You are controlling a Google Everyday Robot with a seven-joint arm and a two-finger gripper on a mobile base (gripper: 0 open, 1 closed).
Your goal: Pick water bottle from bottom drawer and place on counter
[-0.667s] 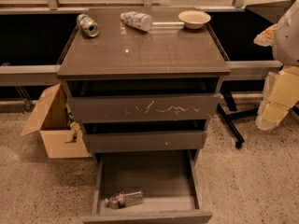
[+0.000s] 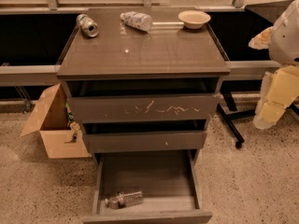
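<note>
Clearly, the small clear plastic water bottle (image 2: 124,199) lies sideways at six o'clock in the open, deep grey-brown bottom drawer (image 2: 149,171). The cream gripper (image 2: 268,113) hangs at three o'clock; whether it is open I cannot tell. It would do best to descend across the bottle's middle.

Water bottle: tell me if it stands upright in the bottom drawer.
No, the water bottle lies on its side in the open bottom drawer, while the gripper hangs far right, away from it.
</note>
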